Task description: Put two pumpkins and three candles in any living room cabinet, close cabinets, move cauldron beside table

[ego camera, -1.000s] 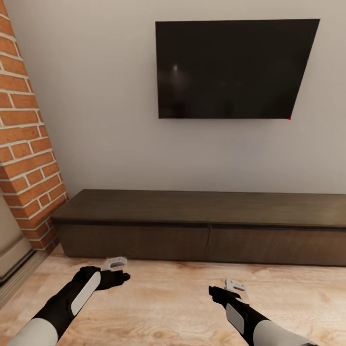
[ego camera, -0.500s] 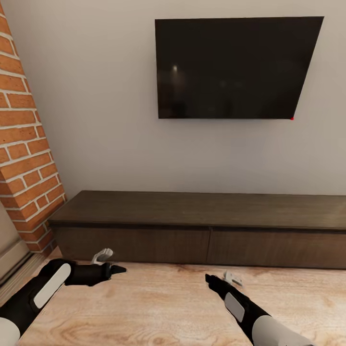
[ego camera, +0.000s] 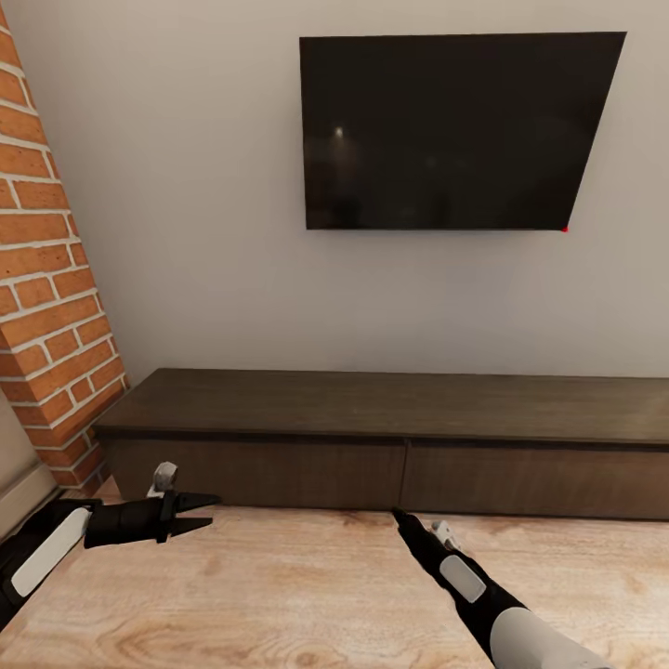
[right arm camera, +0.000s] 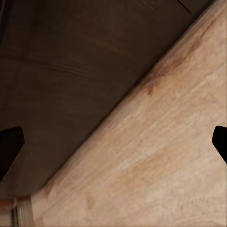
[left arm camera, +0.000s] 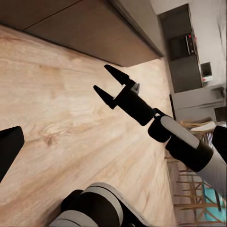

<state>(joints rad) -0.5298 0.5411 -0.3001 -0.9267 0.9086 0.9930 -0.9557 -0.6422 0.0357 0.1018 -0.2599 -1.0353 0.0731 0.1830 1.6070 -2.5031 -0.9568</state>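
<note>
Both the left gripper point(ego camera: 197, 513) and the right gripper point(left arm camera: 109, 81) were held open and empty. The closed cabinet point(ego camera: 279, 469) might be bumped, since nothing was ready for pulling.

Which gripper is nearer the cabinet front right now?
Right. The right gripper points at the cabinet near its centre seam; the left gripper hangs sideways, farther back.

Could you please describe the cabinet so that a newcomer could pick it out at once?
Find the black television on the pale wall. Directly beneath it, on the wooden floor, stands the cabinet: a long, low, dark brown unit with two flat handleless fronts, both shut, unlike the orange brick column beside it.
</note>
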